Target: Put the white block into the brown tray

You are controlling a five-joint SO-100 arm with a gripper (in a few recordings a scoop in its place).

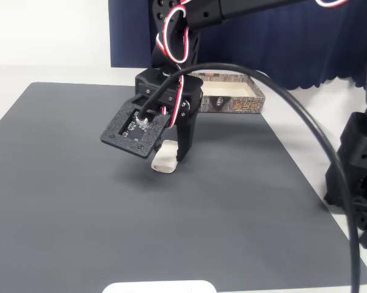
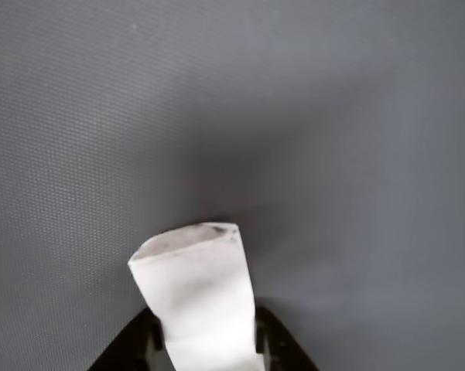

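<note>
White slab: one flat white rounded slab (image 1: 159, 287) is seen at the near edge of the fixed view, cut off by the picture's lower border.
Mat: one dark grey mat (image 1: 79, 207) is spread over the pale worktop (image 1: 43, 74) and covers most of it.
White block: one white block (image 1: 164, 157) is counted; in the fixed view it is seen near the middle of the mat, its lower end close to the surface, though whether it touches cannot be told. In the wrist view the white block (image 2: 197, 297) is seen standing out from between the fingers, its far end showing a greyish smudge, with the grey mat all around.
Hand: one black hand (image 1: 173, 155) is pointed down over the mat and is closed narrowly on the block; a dark finger (image 2: 275, 344) is seen pressed to each side of the block in the wrist view.
Camera plate: one flat black plate (image 1: 134, 129) with a small circuit board is carried on the wrist, tilted toward the viewer.
Cable: one thick black cable (image 1: 317, 137) is looped from the plate across to the right edge.
Brown tray: one brown tray (image 1: 244, 104) is placed at the far edge of the mat, behind the hand and well apart from the block; its pale interior and a printed label on the near wall are seen.
Curtain: one dark blue curtain (image 1: 305, 43) is hung behind the tray.
</note>
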